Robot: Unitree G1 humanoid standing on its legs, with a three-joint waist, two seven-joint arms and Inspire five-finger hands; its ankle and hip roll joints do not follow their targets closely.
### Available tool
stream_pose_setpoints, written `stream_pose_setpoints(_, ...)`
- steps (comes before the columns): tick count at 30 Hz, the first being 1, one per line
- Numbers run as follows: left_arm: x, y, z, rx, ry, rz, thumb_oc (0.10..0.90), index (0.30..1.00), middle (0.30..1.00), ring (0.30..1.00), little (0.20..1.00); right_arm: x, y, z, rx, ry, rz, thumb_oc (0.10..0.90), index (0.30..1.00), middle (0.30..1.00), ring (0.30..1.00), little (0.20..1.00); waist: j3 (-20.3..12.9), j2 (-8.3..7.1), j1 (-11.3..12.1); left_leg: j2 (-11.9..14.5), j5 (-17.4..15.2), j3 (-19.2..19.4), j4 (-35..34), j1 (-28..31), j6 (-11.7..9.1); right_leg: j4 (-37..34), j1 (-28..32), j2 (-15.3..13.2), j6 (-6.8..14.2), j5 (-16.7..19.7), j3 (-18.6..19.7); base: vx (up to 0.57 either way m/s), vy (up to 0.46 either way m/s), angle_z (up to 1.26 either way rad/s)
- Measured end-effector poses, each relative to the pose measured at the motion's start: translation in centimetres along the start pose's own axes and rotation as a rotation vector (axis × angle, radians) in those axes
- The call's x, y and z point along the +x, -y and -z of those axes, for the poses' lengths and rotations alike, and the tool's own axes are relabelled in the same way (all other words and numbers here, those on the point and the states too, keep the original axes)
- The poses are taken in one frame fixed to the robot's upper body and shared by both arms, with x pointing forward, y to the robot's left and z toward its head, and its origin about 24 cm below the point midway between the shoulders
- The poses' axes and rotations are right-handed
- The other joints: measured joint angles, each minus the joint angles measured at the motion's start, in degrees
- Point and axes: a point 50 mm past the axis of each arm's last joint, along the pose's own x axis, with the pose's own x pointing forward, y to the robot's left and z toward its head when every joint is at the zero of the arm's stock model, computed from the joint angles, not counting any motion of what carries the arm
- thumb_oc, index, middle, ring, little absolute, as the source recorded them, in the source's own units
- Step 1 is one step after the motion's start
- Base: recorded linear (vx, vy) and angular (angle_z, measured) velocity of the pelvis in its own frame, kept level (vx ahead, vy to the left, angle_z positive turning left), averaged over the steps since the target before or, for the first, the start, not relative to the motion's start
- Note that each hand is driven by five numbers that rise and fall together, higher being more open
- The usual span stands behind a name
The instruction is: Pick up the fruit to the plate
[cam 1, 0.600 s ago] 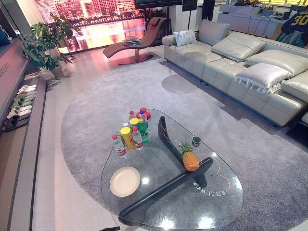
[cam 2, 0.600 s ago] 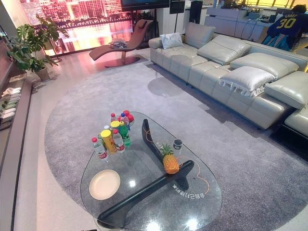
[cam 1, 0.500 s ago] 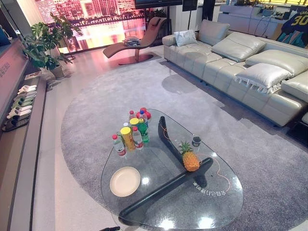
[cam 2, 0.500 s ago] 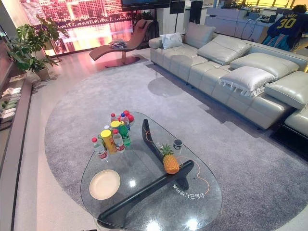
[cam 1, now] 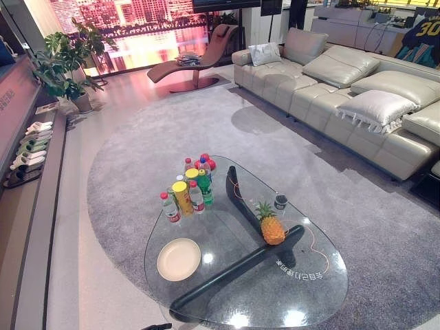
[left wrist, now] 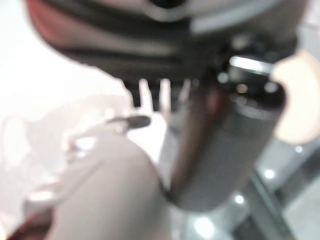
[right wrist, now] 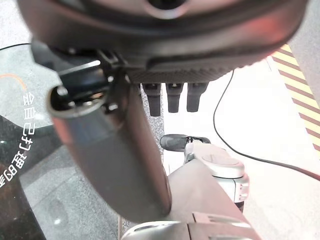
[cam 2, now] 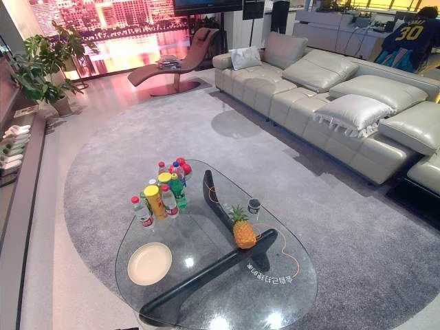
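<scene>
one pineapple [cam 1: 272, 225], golden-orange with a green leafy crown, upright near the middle of the glass table [cam 1: 227, 289], above its dark curved base; one cream plate [cam 1: 178, 259], round and bare, well apart toward the table's left near edge; beyond the plate, a cluster of about seven bottles [cam 1: 199, 180] with red and yellow caps round one yellow can [cam 1: 182, 197]; one small dark-capped jar [cam 1: 280, 201] just behind the pineapple; right hand [right wrist: 170, 97] hanging off beside the table, fingers straight and loose, holding nothing; left hand [left wrist: 160, 92] too blurred, cannot tell its fingers.
</scene>
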Motion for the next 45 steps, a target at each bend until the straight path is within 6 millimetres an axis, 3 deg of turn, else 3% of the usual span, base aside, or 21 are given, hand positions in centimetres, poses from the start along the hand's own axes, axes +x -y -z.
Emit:
stream_pose_setpoints(18,0.0,0.0,-0.1,0.003,0.002,0.002,0.800,0.900,0.900,0.900,0.900,0.0,0.1,0.2,0.001,-0.004,0.008,0.800,0.900,0.900,0.900,0.900,0.3,0.34,0.0,0.0,0.0,0.0,-0.2,-0.3,0.0,0.0,-0.6,0.0,0.1,-0.1,0.0,0.01,-0.002,0.00)
stream_pose_setpoints(23,0.0,0.1,-0.1,-0.004,0.004,0.003,0.800,0.900,0.900,0.900,0.900,0.0,0.3,0.6,0.002,-0.010,0.013,0.800,0.900,0.900,0.900,0.900,0.8,0.97,-0.1,0.1,0.1,0.1,0.0,-2.5,-0.1,0.0,-2.9,0.0,0.2,-0.2,0.1,-0.04,0.017,-0.01)
stream_pose_setpoints(25,0.1,0.1,-0.7,-0.031,0.023,0.006,0.800,0.900,0.900,0.900,0.900,0.0,0.5,0.4,-0.001,-0.004,0.022,0.800,0.900,0.900,0.900,0.900,2.0,1.91,-0.3,0.0,0.9,0.1,0.2,-4.7,-0.3,0.1,-5.3,0.0,0.1,0.7,0.3,-0.25,0.032,-0.03)
stream_pose_setpoints(27,0.1,0.3,-2.1,-0.050,0.063,0.014,0.800,0.900,0.900,0.900,0.900,0.0,0.8,-1.1,-0.004,0.029,0.033,0.800,0.900,0.900,0.900,0.900,4.7,2.56,-0.4,0.0,1.9,0.0,0.3,-7.9,-0.3,0.3,-8.6,0.1,0.1,1.6,0.8,-0.30,0.000,-0.05)
stream_pose_setpoints(29,0.1,0.7,-5.2,-0.065,0.143,0.050,0.800,0.900,0.900,0.900,0.900,-0.2,1.1,-4.3,-0.008,0.096,0.045,0.800,0.900,0.900,0.900,0.900,10.4,4.01,-0.7,-0.1,3.6,-0.1,0.3,-12.3,0.0,0.4,-12.7,0.2,0.2,3.2,1.6,-0.22,-0.013,-0.04)
stream_pose_setpoints(33,-0.3,1.4,-8.4,-0.111,0.246,0.179,0.800,0.900,0.900,0.900,0.900,-0.7,1.8,-8.2,0.012,0.185,0.061,0.800,0.900,0.900,0.900,0.900,17.8,3.96,-1.1,-0.2,4.8,-0.3,0.4,-15.2,0.1,0.3,-15.8,0.2,0.0,4.4,1.7,-0.16,-0.023,-0.03)
stream_pose_setpoints(38,-1.3,0.8,-11.9,-0.179,0.368,0.238,0.800,0.900,0.900,0.900,0.900,-1.5,2.6,-11.6,0.068,0.303,0.072,0.800,0.900,0.900,0.900,0.900,22.4,4.24,-1.1,-0.2,5.0,-0.3,1.9,-19.6,0.1,1.6,-20.1,0.2,0.1,4.7,1.8,-0.17,-0.049,-0.01)
stream_pose_setpoints(42,-3.1,0.7,-17.1,-0.226,0.551,0.275,0.800,0.900,0.900,0.900,0.900,-3.1,2.5,-16.6,0.125,0.482,0.082,0.800,0.900,0.900,0.900,0.900,27.3,3.61,-0.8,-0.3,4.7,-0.3,6.1,-24.7,0.6,8.3,-26.7,0.0,-0.3,3.1,3.0,-0.13,-0.031,-0.02)
stream_pose_setpoints(45,-4.4,1.0,-20.1,-0.223,0.671,0.260,0.800,0.900,0.900,0.900,0.900,-4.3,2.2,-19.0,0.161,0.594,0.081,0.800,0.900,0.900,0.900,0.900,28.2,3.07,-0.4,-0.5,4.5,-0.7,8.6,-28.0,0.7,14.5,-31.4,-0.4,-0.2,0.7,3.4,-0.10,-0.039,0.08)
